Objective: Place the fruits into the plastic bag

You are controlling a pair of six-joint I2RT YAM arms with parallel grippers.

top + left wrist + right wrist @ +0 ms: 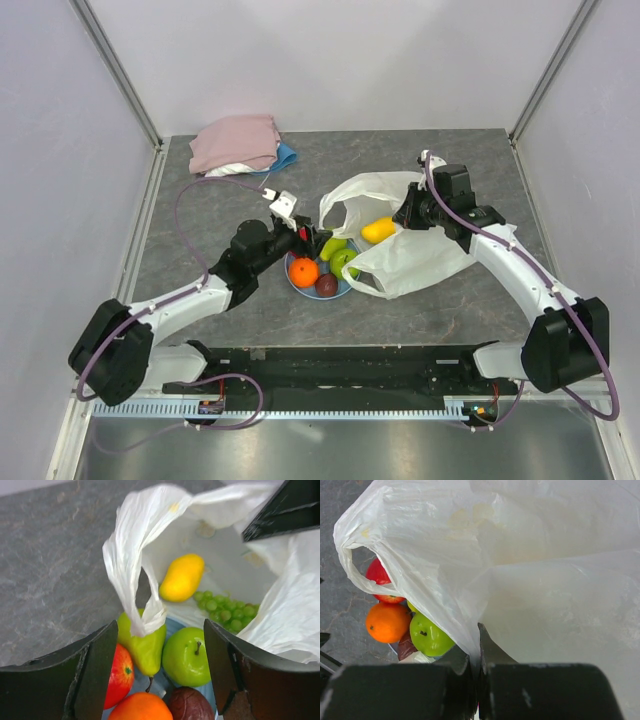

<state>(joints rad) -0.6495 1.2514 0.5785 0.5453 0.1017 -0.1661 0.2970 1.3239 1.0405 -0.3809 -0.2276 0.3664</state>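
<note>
Right hand (410, 216) pinches bag (420, 262) (mouth pointing left).

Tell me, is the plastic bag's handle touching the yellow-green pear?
Touching. The left wrist view shows the plastic bag's handle draped right onto the top of the pear, with no gap between them.

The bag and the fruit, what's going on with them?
The right claw pinches the bag at its edge, with the mouth open. The mango and grapes lie inside. The left claw hangs open over the plate, where the red apple, pear, green apple, orange and dark fruit sit.
</note>
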